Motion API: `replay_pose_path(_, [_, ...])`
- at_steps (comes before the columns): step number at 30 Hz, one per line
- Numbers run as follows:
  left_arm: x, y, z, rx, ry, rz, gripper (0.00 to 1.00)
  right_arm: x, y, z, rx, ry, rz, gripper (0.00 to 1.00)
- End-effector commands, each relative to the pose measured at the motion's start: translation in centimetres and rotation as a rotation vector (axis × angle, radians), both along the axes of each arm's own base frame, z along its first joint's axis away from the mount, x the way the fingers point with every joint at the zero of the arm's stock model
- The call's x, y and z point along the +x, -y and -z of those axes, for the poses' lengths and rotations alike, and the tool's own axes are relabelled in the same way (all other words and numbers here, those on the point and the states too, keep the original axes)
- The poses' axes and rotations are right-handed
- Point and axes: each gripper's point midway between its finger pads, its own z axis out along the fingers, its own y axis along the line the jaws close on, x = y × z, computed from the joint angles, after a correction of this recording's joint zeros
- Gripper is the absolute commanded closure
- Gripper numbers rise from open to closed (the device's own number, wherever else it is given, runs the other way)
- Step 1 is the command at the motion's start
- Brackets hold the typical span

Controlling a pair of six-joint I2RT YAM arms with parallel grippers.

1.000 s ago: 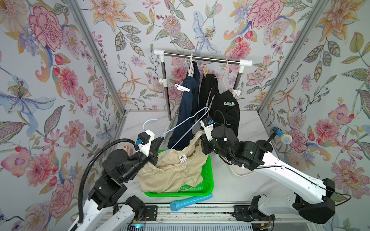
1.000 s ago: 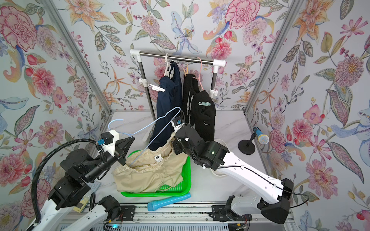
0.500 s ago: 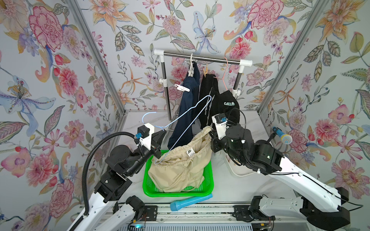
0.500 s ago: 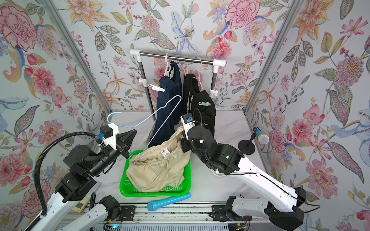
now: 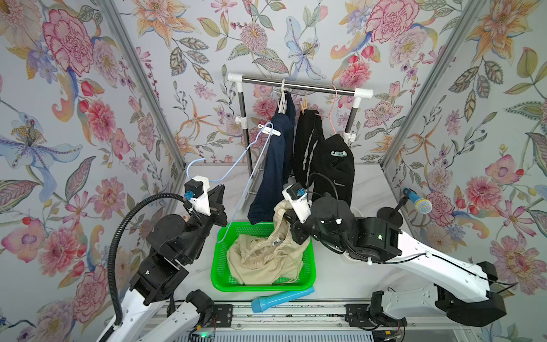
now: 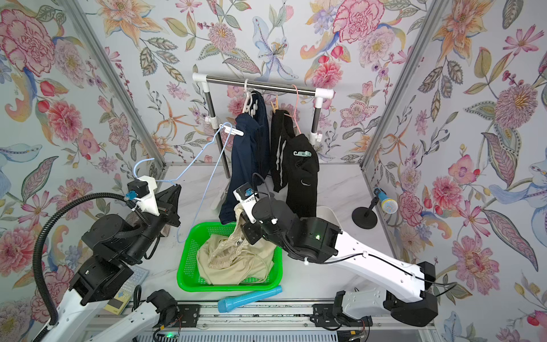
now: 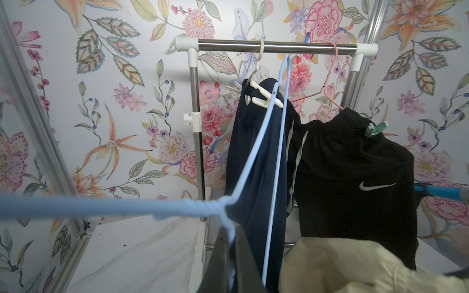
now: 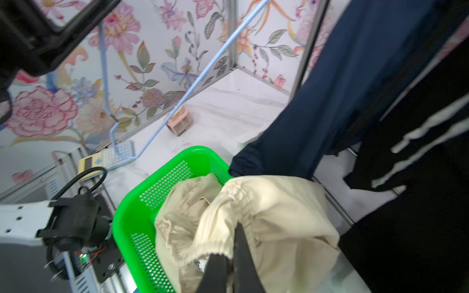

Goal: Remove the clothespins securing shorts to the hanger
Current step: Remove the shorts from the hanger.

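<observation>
Cream shorts (image 5: 266, 257) are now let down into the green basket (image 5: 219, 266), just under the right gripper (image 8: 229, 256), and are no longer hung on the blue hanger (image 7: 101, 206). One fold is still pinched tight in that gripper. The bare hanger is clamped in the left gripper (image 5: 219, 197). This pair looks freed. A white clip (image 7: 266, 99) is left on the navy shorts (image 5: 275, 171) and a teal clip (image 7: 377, 128) on the black shorts (image 5: 331, 171), out past both grippers.

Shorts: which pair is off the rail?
The cream-beige shorts, heaped in the green basket with the right gripper shut on them; the navy shorts and black shorts hang from the rail.
</observation>
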Motion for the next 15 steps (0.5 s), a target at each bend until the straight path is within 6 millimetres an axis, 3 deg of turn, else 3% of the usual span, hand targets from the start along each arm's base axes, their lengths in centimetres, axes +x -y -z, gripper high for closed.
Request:
replay_pose_path(1, [-0.6,-1.9,-0.9,-0.024,0.007,-0.08,1.0,-3.1,-2.6,-0.4,0.046,-0.083,-0.154,1.0])
replay_pose_path(4, [-0.7,-2.3,-1.0,-0.032,0.013,-0.093,1.0,-3.8,-3.4,1.4,0.027,-0.144,-0.188,1.0])
replay_pose_path(11, [-0.4,-1.6,-0.4,-0.024,0.001,-0.069,1.0,-2.5,-3.4,9.5,-0.049,-0.371,-0.149,1.0])
replay_pose_path(15, [0.2,-0.7,0.3,-0.009,-0.02,-0.046,1.0,-1.8,-4.2,13.2,-0.035,-0.47,-0.155,1.0])
